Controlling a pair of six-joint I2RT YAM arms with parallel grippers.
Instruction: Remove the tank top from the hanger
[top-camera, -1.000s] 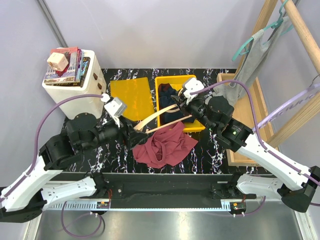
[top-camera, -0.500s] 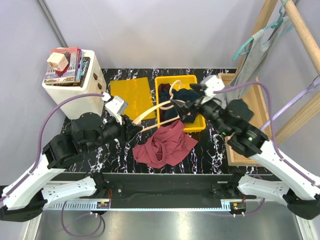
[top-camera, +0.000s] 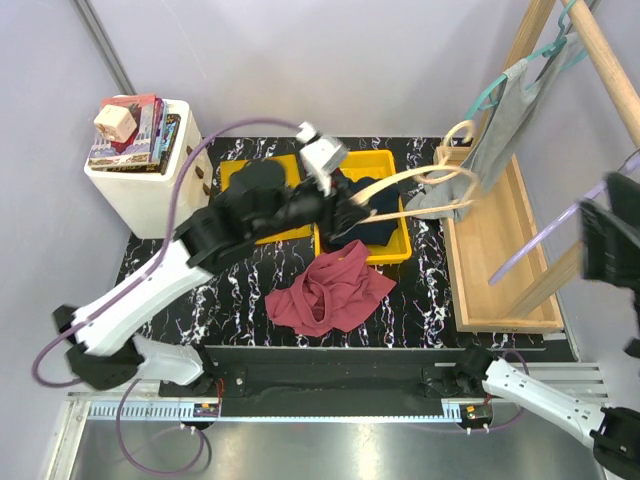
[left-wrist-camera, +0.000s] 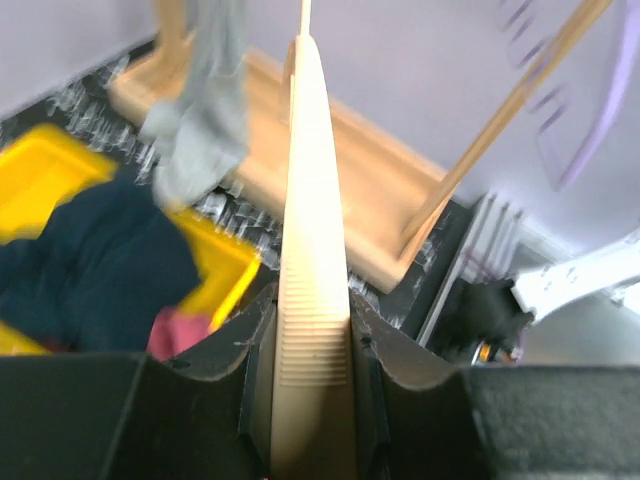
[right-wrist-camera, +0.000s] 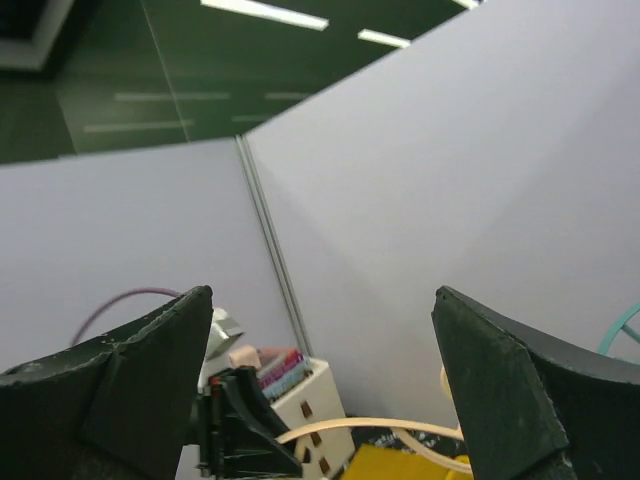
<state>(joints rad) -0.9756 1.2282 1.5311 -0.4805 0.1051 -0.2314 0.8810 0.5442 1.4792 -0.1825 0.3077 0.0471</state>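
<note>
The dark red tank top (top-camera: 330, 290) lies crumpled on the black marbled table, off the hanger. My left gripper (top-camera: 345, 203) is shut on one arm of the bare wooden hanger (top-camera: 420, 180), holding it out to the right above the yellow bin, its hook near the wooden rack. In the left wrist view the hanger (left-wrist-camera: 313, 230) runs straight out between the black fingers (left-wrist-camera: 230, 350). My right arm (top-camera: 608, 240) is raised at the far right, away from everything. Its gripper (right-wrist-camera: 322, 292) stands wide open and empty, facing the wall, with the hanger (right-wrist-camera: 380, 430) far below.
A yellow bin (top-camera: 392, 160) holds dark blue clothes (top-camera: 370, 225); a yellow lid (top-camera: 240, 175) lies left of it. A white box (top-camera: 140, 185) with books stands back left. On the right, a wooden rack (top-camera: 500, 250) carries a grey garment (top-camera: 505, 115) on a teal hanger.
My right gripper let go of the hanger, opened wide and lifted away to the right. My left arm swung the hanger rightward toward the rack. The tank top stayed on the table.
</note>
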